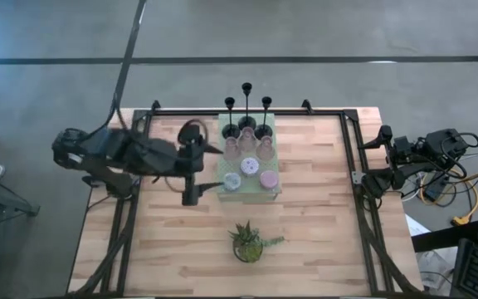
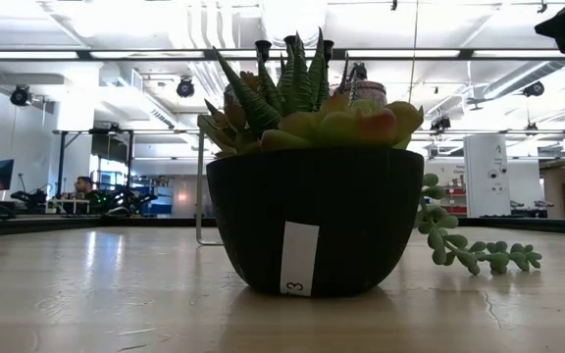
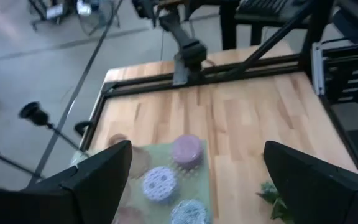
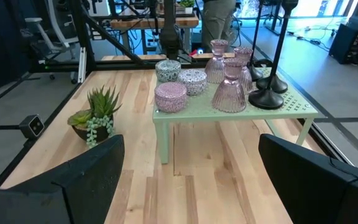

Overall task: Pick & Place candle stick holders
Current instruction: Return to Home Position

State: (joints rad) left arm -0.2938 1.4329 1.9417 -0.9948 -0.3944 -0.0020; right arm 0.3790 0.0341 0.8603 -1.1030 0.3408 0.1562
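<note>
Homing the left arm looks like the only move left.

Left gripper (image 1: 191, 196): jaws spread wide and empty, with table, shelf top and round cups visible between the fingers in its wrist view (image 3: 197, 149). It hangs just beside the left edge of the shelf (image 4: 241, 115), at the cup end, and looks to be above shelf-top height.

Right gripper (image 1: 382, 137): also wide open and empty. It's parked past the table's right rail, well apart from the shelf and facing it. Looks home already, so leave it.

All nine holders are on the shelf:
- Black sticks (image 1: 246, 108) in the row farthest from the plant (image 1: 249, 241).
- Pink glass holders (image 4: 230, 93) in the middle row.
- Round cups (image 4: 170, 96) in the row nearest the plant.

How I'd run the retract:
- Pull the wrist up and directly away from the shelf edge first. Fold the arm only once it's clear.
- No sweep across the shelf. The sticks are tall, narrow-based and likely tippy, and the nearest cup sits close to the edge by the gripper.
- Leave the jaws as they are. Closing gains nothing.
- Go slow near the shelf. It stands on thin legs, so a nudge could shift the whole set.
- The plant is well clear on the shelf's near side, so it's no concern.
</note>
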